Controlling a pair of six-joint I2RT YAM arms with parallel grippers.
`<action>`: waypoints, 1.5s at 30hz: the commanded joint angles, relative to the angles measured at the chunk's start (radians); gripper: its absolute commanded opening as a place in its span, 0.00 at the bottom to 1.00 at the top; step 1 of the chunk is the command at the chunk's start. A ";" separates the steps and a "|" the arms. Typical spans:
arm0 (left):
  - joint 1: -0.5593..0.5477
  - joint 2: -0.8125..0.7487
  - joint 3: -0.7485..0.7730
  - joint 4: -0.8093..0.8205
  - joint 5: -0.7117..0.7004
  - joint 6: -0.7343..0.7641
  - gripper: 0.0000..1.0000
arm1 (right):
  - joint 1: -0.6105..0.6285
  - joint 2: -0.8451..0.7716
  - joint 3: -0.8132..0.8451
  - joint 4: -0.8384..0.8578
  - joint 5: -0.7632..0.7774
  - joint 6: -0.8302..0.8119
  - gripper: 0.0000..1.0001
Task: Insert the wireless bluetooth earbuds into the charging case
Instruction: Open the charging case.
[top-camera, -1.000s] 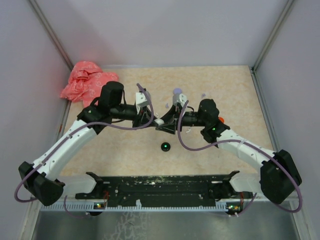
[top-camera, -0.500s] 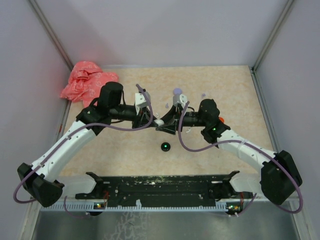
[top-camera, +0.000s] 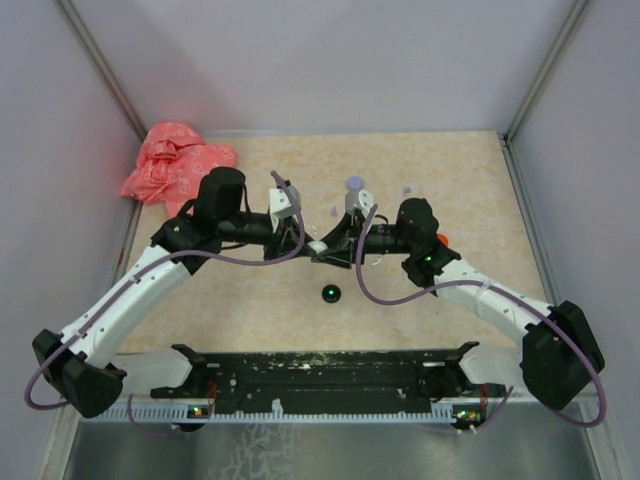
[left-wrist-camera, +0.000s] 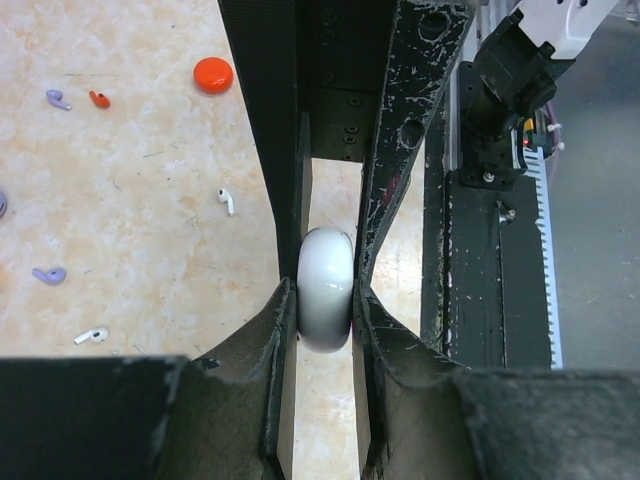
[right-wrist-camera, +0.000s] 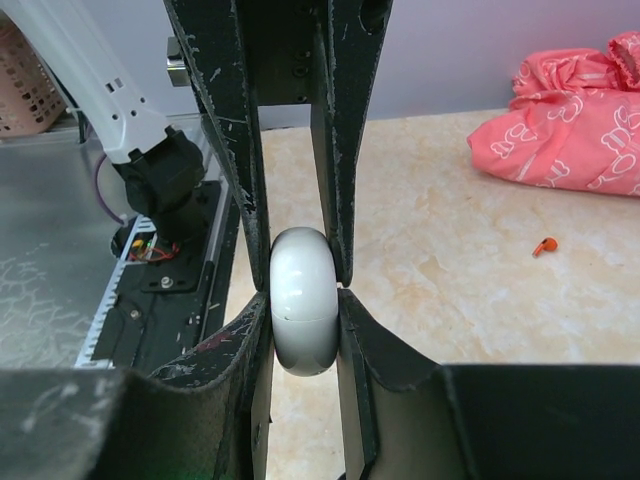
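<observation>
A white round charging case (left-wrist-camera: 325, 290) hangs closed above the table between both grippers, its seam showing in the right wrist view (right-wrist-camera: 303, 300). My left gripper (left-wrist-camera: 322, 305) is shut on one side of it and my right gripper (right-wrist-camera: 303, 310) is shut on the other, fingers facing fingers. In the top view they meet at mid-table (top-camera: 318, 245). Loose earbuds lie on the table: a white earbud (left-wrist-camera: 226, 201), a second white one (left-wrist-camera: 92, 335), two lilac earbuds (left-wrist-camera: 57, 98) (left-wrist-camera: 48, 274), and two orange-red earbuds (left-wrist-camera: 98, 98), one seen in the right wrist view (right-wrist-camera: 543, 246).
A crumpled pink cloth (top-camera: 175, 160) lies at the back left. A black disc (top-camera: 330, 293) sits in front of the grippers, a lilac disc (top-camera: 355, 184) behind them, an orange-red disc (left-wrist-camera: 213, 74) by the right arm. The black rail (top-camera: 320, 370) runs along the near edge.
The right gripper's jaws have drawn in tighter on the white case. The left arm's base end has shifted slightly outward; the case stays at the same spot.
</observation>
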 joint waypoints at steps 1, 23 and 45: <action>0.007 -0.053 -0.019 0.080 -0.084 -0.054 0.33 | -0.007 -0.040 -0.011 -0.005 -0.035 -0.019 0.00; 0.009 -0.082 -0.072 0.163 -0.119 -0.110 0.86 | -0.007 -0.053 -0.014 0.031 -0.024 0.002 0.00; 0.008 -0.052 -0.087 0.215 -0.261 -0.194 0.91 | -0.006 -0.066 -0.035 0.038 -0.046 0.014 0.00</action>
